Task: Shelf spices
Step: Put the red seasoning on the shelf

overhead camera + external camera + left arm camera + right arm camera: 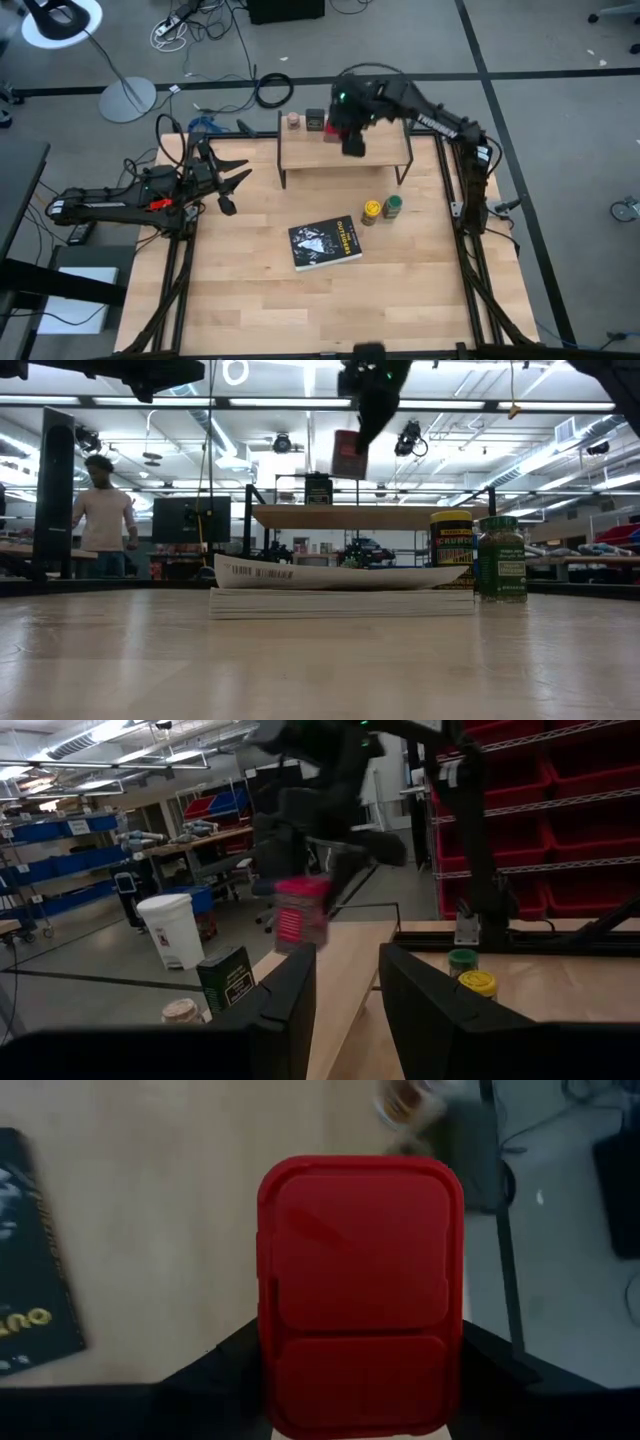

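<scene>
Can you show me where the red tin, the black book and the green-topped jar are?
red tin (360, 1295): right wrist view, lid middle.
black book (325, 243): high view, cover middle.
green-topped jar (501, 558): low view, label.

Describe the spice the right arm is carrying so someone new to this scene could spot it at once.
Start at the low wooden shelf at the table's far edge. Above its left half hangs the right gripper, its jaws closed on a red tin held clear of the plank. It is the only red, flat-lidded rectangular container, and the only one in the air; the dark tin and pale jar stand on the shelf.
</scene>
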{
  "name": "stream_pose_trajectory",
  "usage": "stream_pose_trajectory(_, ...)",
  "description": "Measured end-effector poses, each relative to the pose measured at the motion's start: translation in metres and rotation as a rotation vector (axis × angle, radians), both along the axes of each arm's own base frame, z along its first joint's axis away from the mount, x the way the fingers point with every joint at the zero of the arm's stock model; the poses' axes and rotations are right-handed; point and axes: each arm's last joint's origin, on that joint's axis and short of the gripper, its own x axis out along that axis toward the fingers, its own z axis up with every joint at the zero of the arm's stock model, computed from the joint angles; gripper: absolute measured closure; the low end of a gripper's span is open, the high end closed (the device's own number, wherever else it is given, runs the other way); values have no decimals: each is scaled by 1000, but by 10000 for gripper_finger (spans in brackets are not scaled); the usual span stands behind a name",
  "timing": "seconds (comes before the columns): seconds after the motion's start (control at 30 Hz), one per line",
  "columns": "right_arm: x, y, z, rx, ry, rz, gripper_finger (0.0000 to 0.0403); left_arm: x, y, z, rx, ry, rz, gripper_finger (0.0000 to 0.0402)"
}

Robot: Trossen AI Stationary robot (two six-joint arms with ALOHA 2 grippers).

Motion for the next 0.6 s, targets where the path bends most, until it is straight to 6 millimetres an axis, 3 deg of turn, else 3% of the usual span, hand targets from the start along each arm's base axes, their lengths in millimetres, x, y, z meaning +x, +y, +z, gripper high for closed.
stream_pose_trajectory(0.2,-16,-38,-5,53,-29,-14,194,0,0,0,0,-2,0,284)
stream_pose_trajectory(0.6,-23,-66,-35,51,9,-20,194,0,0,1,-14,-19,-1,284)
